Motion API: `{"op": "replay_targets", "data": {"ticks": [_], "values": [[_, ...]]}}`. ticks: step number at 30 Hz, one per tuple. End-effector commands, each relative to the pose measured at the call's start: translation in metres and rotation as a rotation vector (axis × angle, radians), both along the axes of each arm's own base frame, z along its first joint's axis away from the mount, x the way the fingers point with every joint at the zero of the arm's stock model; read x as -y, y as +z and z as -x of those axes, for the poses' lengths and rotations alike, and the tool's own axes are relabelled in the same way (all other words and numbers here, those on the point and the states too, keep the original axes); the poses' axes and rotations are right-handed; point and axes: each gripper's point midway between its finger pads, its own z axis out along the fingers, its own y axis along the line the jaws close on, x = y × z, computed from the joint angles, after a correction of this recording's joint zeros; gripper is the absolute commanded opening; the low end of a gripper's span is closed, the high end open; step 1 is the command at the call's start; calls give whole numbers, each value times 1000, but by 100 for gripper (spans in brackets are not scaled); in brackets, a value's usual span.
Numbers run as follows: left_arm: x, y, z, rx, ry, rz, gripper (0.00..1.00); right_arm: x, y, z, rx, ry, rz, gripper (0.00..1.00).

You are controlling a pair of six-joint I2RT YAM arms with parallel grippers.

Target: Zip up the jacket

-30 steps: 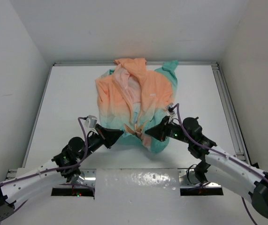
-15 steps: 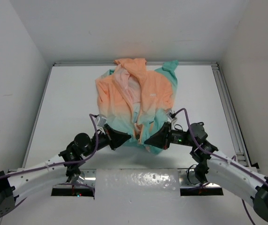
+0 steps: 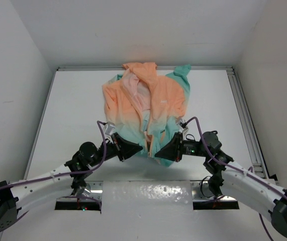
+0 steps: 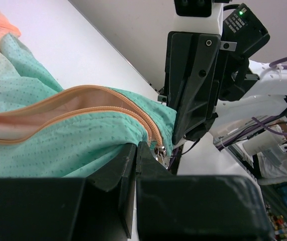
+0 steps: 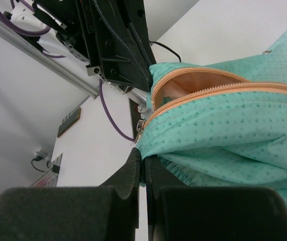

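The jacket (image 3: 153, 103) lies on the white table, peach-orange at the far end and mint-teal at the near hem, front open with pink lining showing. My left gripper (image 3: 133, 149) is shut on the teal hem left of the orange zipper (image 4: 133, 108). Its fingertips (image 4: 128, 150) pinch cloth beside the metal zipper slider (image 4: 159, 151). My right gripper (image 3: 164, 150) is shut on the hem on the right side (image 5: 143, 153), just below the slider (image 5: 140, 126). The two zipper tracks (image 5: 208, 90) part above the hem. The grippers face each other a few centimetres apart.
A metal rail (image 3: 244, 115) runs along the table's right edge and another along the back. White walls close in the left, back and right. A white plate (image 3: 148, 193) covers the near edge between the arm bases.
The left gripper has moved toward the right one, and both have moved slightly toward the near edge, drawing the teal hem with them. The bunched bottom right corner has been pulled straighter.
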Motion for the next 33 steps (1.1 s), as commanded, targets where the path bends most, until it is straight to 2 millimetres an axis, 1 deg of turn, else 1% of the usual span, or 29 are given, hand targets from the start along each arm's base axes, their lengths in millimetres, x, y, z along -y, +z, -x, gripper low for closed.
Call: {"op": "replay_targets", "data": {"ticks": [1, 14, 19, 29, 33], "values": [[1, 19, 2, 38, -21, 62, 0, -2, 14, -1, 69, 13, -32, 0], [3, 21, 7, 25, -49, 75, 0, -2, 15, -3, 97, 8, -28, 0], [4, 23, 9, -10, -63, 81, 0, -1, 17, -5, 121, -3, -24, 0], [4, 17, 6, -73, -47, 70, 0, 0, 19, -4, 137, 0, -25, 0], [3, 17, 4, -95, -29, 87, 0, 0, 16, -3, 131, 5, -16, 0]]}}
